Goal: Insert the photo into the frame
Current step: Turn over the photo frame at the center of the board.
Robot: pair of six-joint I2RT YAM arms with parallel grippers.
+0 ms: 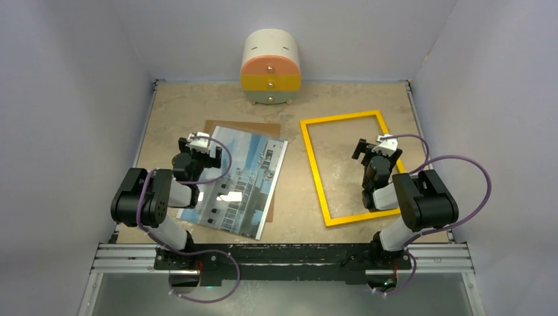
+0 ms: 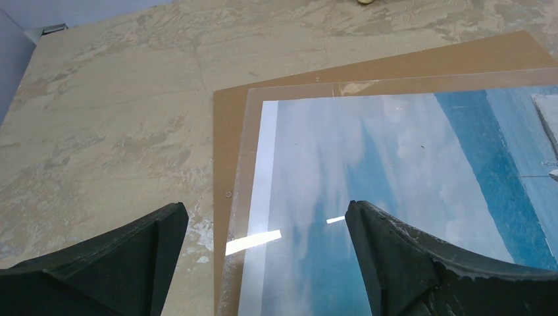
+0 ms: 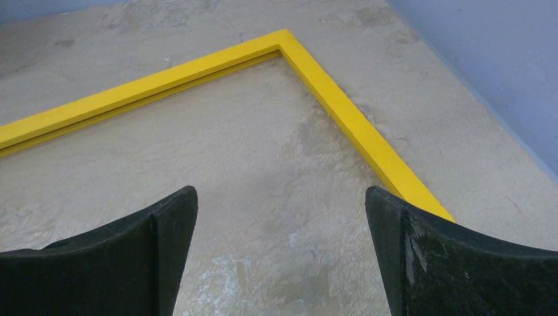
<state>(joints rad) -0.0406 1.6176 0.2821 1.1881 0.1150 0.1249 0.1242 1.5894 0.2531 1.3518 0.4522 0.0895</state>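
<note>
Seen from above, the large glossy rectangular photo of a white building under blue sky [image 1: 245,181] lies picture side up and slightly askew on the left half of the mottled beige surface [image 1: 296,105]. It rests on a flat brown backing board [image 1: 243,126], whose far edge shows beyond it. The thin bright yellow rectangular frame [image 1: 314,172] lies flat on the right half, apart from the photo, with bare surface showing through its opening. The left end effector [image 1: 205,150] is over the photo's far left corner. The right end effector [image 1: 370,150] is over the frame's opening, near its right side. A small rounded drawer chest in cream, orange and yellow [image 1: 271,66] stands at the far edge.

In the left wrist view, the left end effector [image 2: 263,210] has its black fingers [image 2: 125,263] spread wide and holds nothing. The photo [image 2: 395,184] and the brown board [image 2: 227,131] lie below it.

In the right wrist view, the right end effector [image 3: 281,196] is likewise spread wide and empty. It is above the bare surface [image 3: 230,145] inside the frame's far right corner [image 3: 342,112].
</note>
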